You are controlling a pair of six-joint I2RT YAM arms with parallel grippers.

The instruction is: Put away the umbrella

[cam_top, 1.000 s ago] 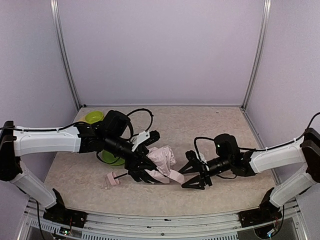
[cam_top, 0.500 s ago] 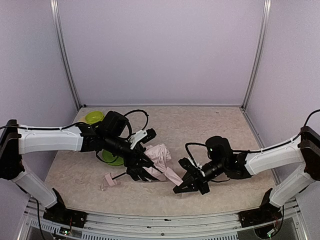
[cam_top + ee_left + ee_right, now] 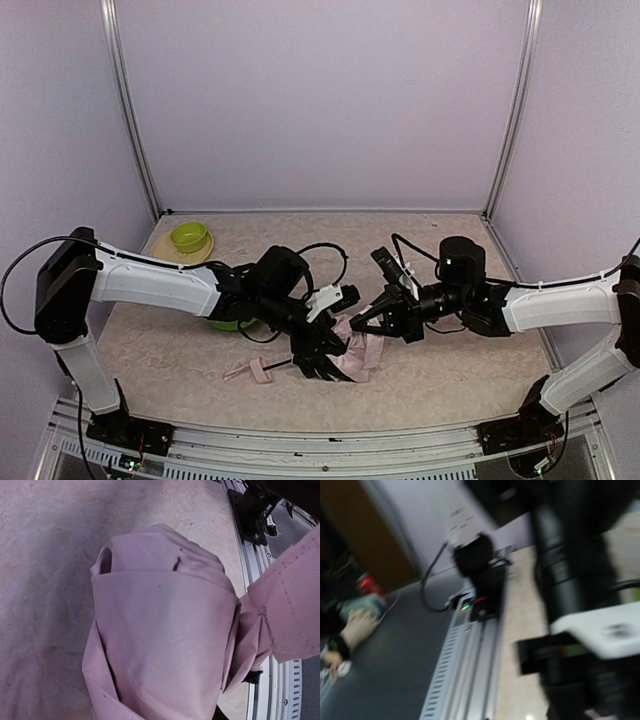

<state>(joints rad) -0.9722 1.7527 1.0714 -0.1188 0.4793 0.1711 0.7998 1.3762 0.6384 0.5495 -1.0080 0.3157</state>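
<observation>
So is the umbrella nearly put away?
Not quite. The umbrella is collapsed, its pink cloth bunched on the table. The left gripper grips the bundle; the right gripper is shut on its edge, holding it. Probably left: wrapping the cloth tight and stowing it.

Pale-pink umbrella (image 3: 365, 352), lime-green dish (image 3: 189, 237), mottled beige tbl (image 3: 450, 260).

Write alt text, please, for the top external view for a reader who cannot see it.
Two robot arms meet over a crumpled pale pink umbrella on the table: the left gripper grips its fabric, and the shut right gripper sits at its far edge. The handle lies to the left, and a green bowl stands at the back left.
</observation>
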